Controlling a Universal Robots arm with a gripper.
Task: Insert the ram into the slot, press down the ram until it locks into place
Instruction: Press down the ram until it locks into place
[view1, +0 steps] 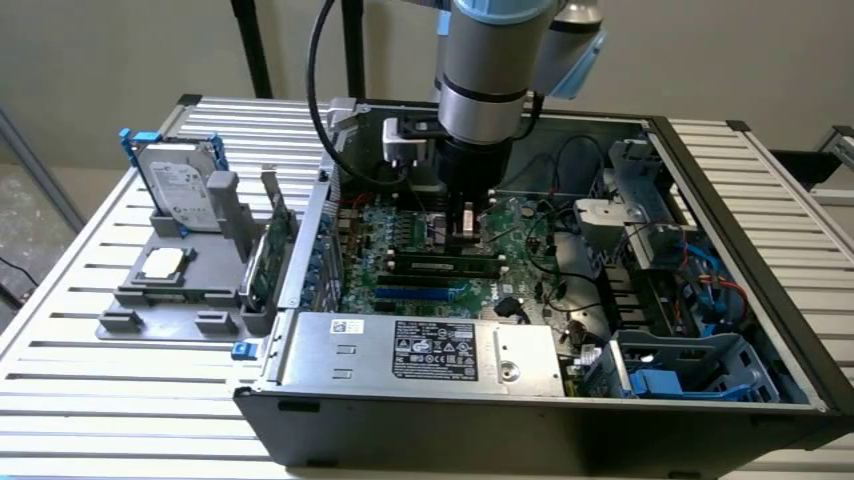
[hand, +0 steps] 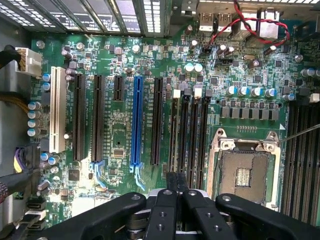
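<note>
- The ram (view1: 441, 267) stands on edge in a black memory slot (hand: 173, 150), just beside the blue slot (view1: 414, 293) and parallel to it, on the side away from the power supply (view1: 427, 350).
- The ram's long axis runs the same way as the blue slot.
- The gripper (view1: 467, 232) hangs straight down on the far side of the ram from the blue slot, close over it, towards the end at the exterior view's right.
- I cannot tell whether the tips touch the ram's top edge.
- In the wrist view the two black fingers (hand: 165, 210) are drawn together with no gap, and nothing shows clamped between them.
- The power supply's dark label and the white sticker (view1: 344, 325) beside it carry print too small to read.
</note>
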